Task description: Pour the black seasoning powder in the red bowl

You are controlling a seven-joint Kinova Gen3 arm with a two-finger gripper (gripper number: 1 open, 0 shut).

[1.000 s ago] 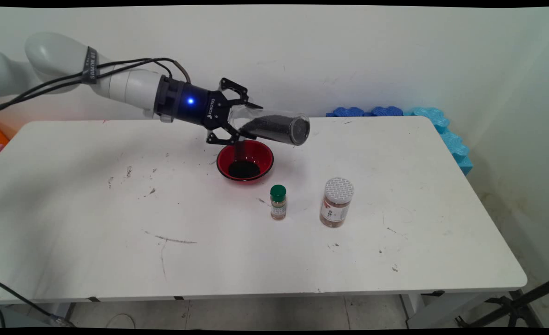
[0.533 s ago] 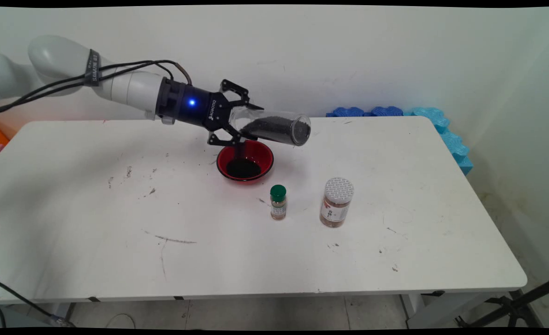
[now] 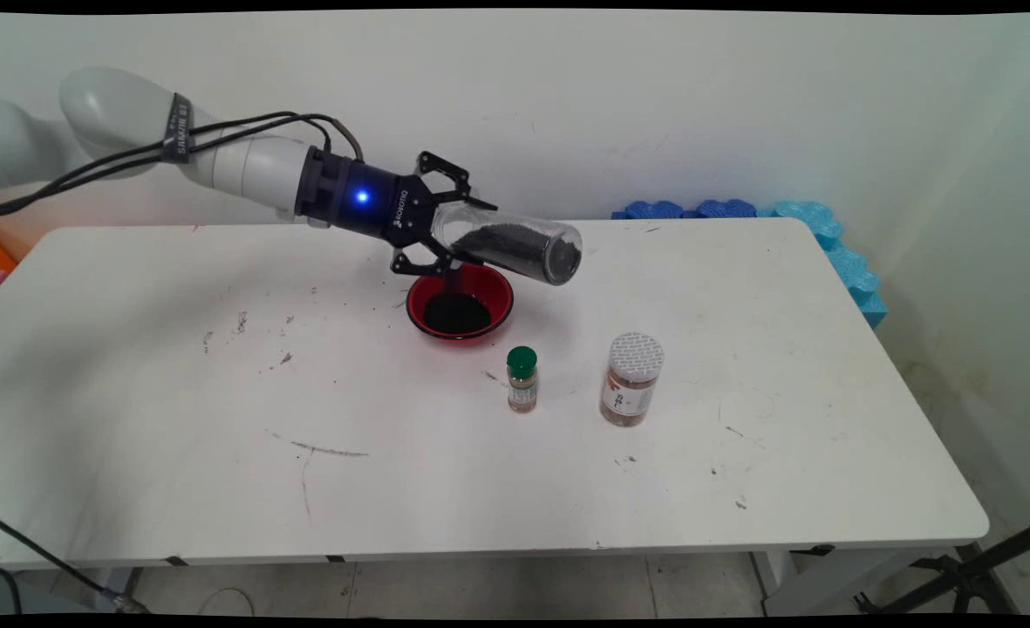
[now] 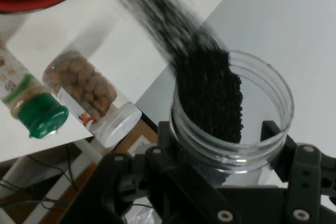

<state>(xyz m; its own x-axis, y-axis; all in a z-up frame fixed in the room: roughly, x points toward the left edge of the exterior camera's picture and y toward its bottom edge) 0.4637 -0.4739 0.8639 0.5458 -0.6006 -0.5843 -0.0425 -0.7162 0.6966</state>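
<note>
Pincer first: clenched on a clear jar up near its open mouth, nothing slack about that grip in the hand view. Holding the jar almost on its side above the table, closed bottom sticking out past the fingertips to the right, half full of black granules. Pouring right now, by the look of it: thin dark stream dropping from the mouth, right beside the fingers, straight down into a red bowl directly under the pincer, with a dark heap already sitting in the bottom. To do this bit well, probably best to hold the tilt gentle and the mouth over the bowl's middle, not its rim, and to squeeze firmly, since a clear plastic jar could slip or twist once lighter. Tiny grains, so likely to bounce and scatter if rushed. Lower down and a little right of the pincer, well clear of the bowl: a small green-capped shaker, then further right a white-lidded jar full of something brown and lumpy, both standing upright. As for the surface, a white table, scuffed and speckled with dark marks. Behind it just a plain pale wall, and far right of the pincer some blue foam pieces along the table's back corner.
</note>
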